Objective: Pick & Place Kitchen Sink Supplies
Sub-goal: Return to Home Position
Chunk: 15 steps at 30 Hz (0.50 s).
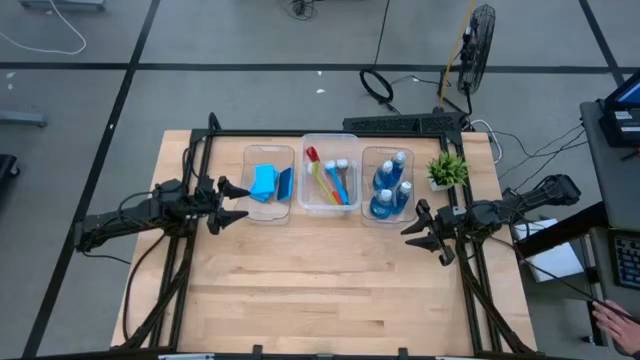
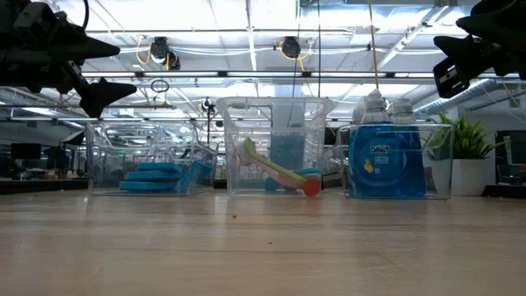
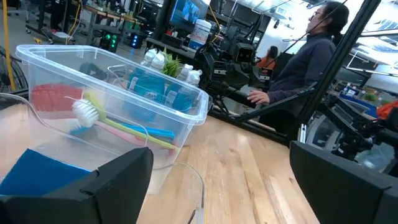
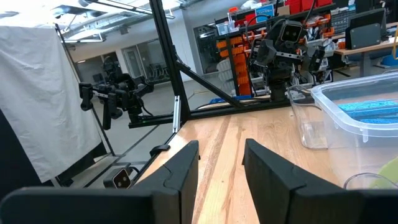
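Three clear tubs stand in a row at the table's far middle. The left tub holds flat blue sponges (image 1: pixel 269 183) (image 2: pixel 160 175). Long-handled brushes (image 1: pixel 330 182) (image 3: pixel 118 121) lie in the middle tub, a red one and a yellow-green one among them. The right tub holds blue bottles (image 1: pixel 390 188) (image 2: pixel 386 156) with pale caps, standing upright. My left gripper (image 1: pixel 232 203) (image 3: pixel 217 168) is open and hovers just near-left of the sponge tub. My right gripper (image 1: pixel 422 232) (image 4: pixel 221 152) is open and hovers near-right of the bottle tub. Neither holds anything.
A small green potted plant (image 1: pixel 447 168) stands right of the bottle tub, at the far right. Bare wood (image 1: pixel 320 290) fills the table's near half. A black frame (image 1: pixel 330 132) borders the table. Beyond the table, a person (image 3: pixel 311 56) sits in the room.
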Tool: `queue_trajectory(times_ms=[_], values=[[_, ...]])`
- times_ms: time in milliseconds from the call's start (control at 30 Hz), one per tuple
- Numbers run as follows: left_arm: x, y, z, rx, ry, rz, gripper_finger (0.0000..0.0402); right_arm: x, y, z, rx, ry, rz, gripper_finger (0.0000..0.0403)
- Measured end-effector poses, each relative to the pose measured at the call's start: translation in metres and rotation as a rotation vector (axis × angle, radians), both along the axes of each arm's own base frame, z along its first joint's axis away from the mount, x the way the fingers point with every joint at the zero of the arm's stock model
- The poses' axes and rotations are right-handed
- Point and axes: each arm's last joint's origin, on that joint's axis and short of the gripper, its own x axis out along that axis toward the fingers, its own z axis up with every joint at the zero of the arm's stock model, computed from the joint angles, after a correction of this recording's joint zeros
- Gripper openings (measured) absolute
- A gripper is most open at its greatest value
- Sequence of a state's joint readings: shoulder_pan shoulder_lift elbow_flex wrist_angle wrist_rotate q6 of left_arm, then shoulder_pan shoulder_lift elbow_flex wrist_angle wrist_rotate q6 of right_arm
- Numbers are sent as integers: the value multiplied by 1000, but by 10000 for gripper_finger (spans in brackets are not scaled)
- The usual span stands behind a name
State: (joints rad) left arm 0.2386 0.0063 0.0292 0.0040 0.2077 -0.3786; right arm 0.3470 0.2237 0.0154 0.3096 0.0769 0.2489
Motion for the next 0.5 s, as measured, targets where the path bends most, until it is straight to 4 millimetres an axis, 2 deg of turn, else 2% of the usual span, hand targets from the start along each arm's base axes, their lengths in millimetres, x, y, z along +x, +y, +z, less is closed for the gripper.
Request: queue_trajectory(times_ms=[233, 500], values=[[0, 0, 0, 0, 0, 0, 365, 0, 0, 0, 0, 0, 0, 116], [0, 0, 0, 0, 0, 0, 379, 0, 0, 0, 0, 0, 0, 116]])
